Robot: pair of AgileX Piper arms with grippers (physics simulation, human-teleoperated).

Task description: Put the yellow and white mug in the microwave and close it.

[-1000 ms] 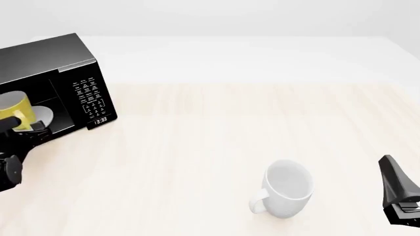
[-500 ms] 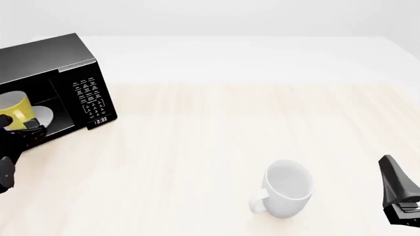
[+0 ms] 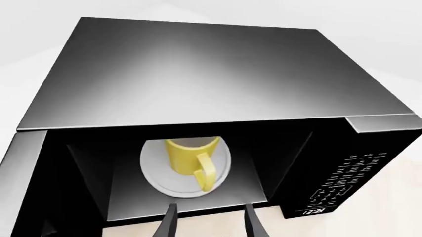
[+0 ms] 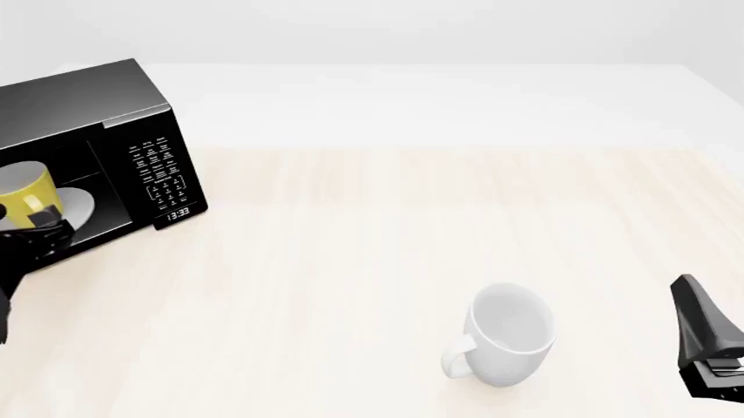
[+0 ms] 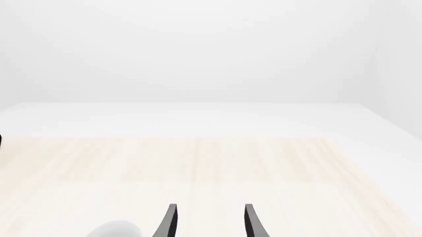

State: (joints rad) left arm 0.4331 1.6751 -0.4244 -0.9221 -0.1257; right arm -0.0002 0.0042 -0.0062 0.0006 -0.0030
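Pale wood table [image 4: 384, 226] under a plain white backdrop, seen from the front. Far left: black microwave [image 4: 104, 113], door open, keypad panel facing right. Inside, on the white round plate [image 4: 72, 202], the yellow and white mug [image 4: 26, 193]. Just in front of the cavity, the left claw [image 4: 44, 233], dark and partly cut by the frame edge; open or closed cannot be told here. Near the front, right of centre, a white mug [image 4: 510, 335] standing upright, handle toward the left. At the far right edge, the right claw [image 4: 703, 340], well apart from the white mug.

Left wrist: left claw [image 3: 209, 223] spread open, empty, fingertips just outside the microwave [image 3: 211, 79] opening. Yellow and white mug [image 3: 191, 157] upright on the plate [image 3: 158, 177], handle toward the camera, apart from the fingers.

Right wrist: right claw [image 5: 208, 222] spread open, holding nothing, above bare table [image 5: 211, 168]. White mug [image 5: 115, 229] only a sliver at the frame edge.
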